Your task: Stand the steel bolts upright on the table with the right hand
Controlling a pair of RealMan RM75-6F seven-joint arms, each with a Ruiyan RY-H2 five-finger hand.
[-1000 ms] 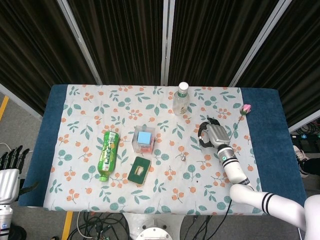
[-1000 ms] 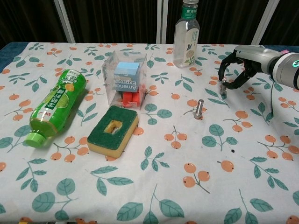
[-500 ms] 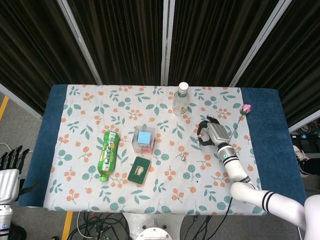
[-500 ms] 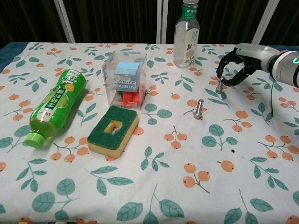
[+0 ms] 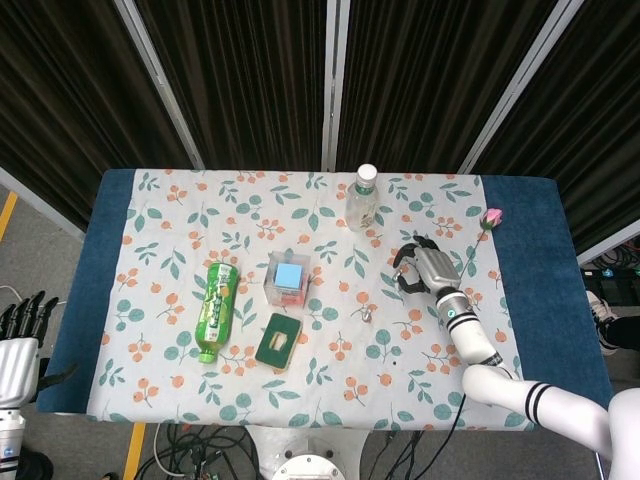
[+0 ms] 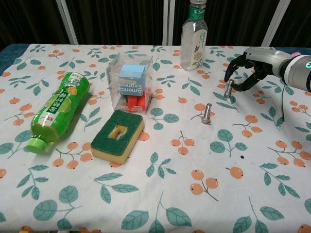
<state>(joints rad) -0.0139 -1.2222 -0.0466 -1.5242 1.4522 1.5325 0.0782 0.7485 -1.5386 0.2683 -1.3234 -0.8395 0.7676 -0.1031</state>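
Chest view: right hand [image 6: 245, 73] near the tabletop's far right edge, fingers curled, tips pinching a steel bolt [image 6: 228, 89] that looks upright on the cloth. Second bolt [image 6: 207, 112] stands free just nearer. Left hand [image 5: 20, 335] idle, holds nothing. Bolts likely rigid, dense, slick, tippy; grip the shank high, release straight up.

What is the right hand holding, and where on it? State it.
The right hand pinches a steel bolt near its top end, fingertips at the shank's end; the bolt stands roughly upright on the table.
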